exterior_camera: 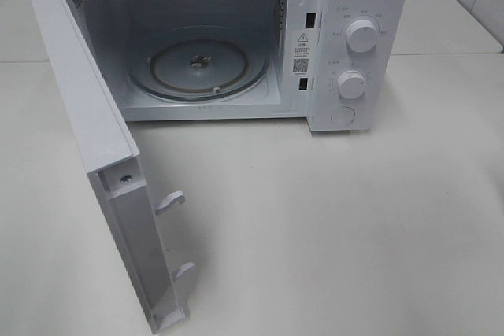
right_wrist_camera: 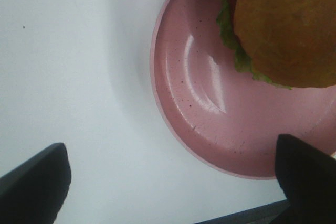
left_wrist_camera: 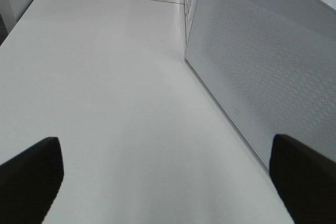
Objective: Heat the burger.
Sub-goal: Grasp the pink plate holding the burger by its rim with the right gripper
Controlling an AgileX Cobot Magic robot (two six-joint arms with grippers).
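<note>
In the right wrist view the burger (right_wrist_camera: pixel 286 27), with a golden-brown bun and green lettuce edge, sits on a pink plate (right_wrist_camera: pixel 199 103) on the white table. My right gripper (right_wrist_camera: pixel 170 182) hovers over the plate's rim, open, its dark fingers (right_wrist_camera: pixel 37 182) wide apart and holding nothing. My left gripper (left_wrist_camera: pixel 168 182) is open too, above bare table beside the microwave door's outer face (left_wrist_camera: pixel 262 61). The exterior high view shows neither the burger nor the grippers.
A white microwave (exterior_camera: pixel 358 5) stands at the back of the table. Its door (exterior_camera: pixel 87 116) is swung fully open to the left and reaches toward the front edge. Inside lies a glass turntable (exterior_camera: pixel 197 68). Two knobs (exterior_camera: pixel 361 35) are on its right panel.
</note>
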